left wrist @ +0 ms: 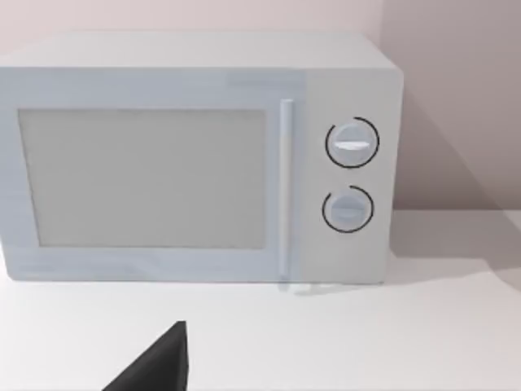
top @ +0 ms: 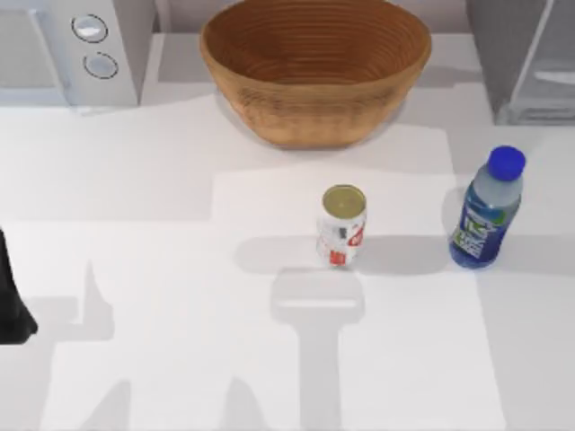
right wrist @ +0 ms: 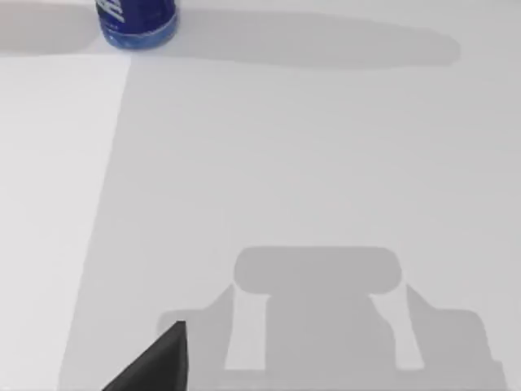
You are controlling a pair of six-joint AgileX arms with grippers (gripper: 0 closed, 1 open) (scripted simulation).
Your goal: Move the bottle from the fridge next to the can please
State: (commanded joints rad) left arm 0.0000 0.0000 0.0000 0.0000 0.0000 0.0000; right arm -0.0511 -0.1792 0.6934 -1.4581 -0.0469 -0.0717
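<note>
Across the white surface [top: 135, 269], here is the layout from the biggest piece down. At the far left sits the white microwave [top: 72, 49], its two round knobs facing out; the left wrist view looks straight at its door and handle [left wrist: 285, 187]. At the far right corner stands the grey fridge [top: 526, 54] with its lighter door panel, cut off by the edge of the top view. Between them at the far side rests the big woven brown bowl [top: 314, 67], sitting open side up. Nearer in, the bottle [top: 487, 211] stands upright on the surface at the right, blue cap on top, out in front of the fridge and not inside it; the right wrist view catches just its blue base [right wrist: 137, 20] with a long shadow beside it. The can [top: 342, 225] stands upright near the middle, to the left of the bottle, with a clear gap of bare surface between the two. The left arm [top: 13, 296] shows as a dark shape at the left edge of the top view, well apart from everything. Each wrist view has a dark wedge at its lower edge, and I cannot tell how far open either end effector is; nothing is seen in either one's hold.
</note>
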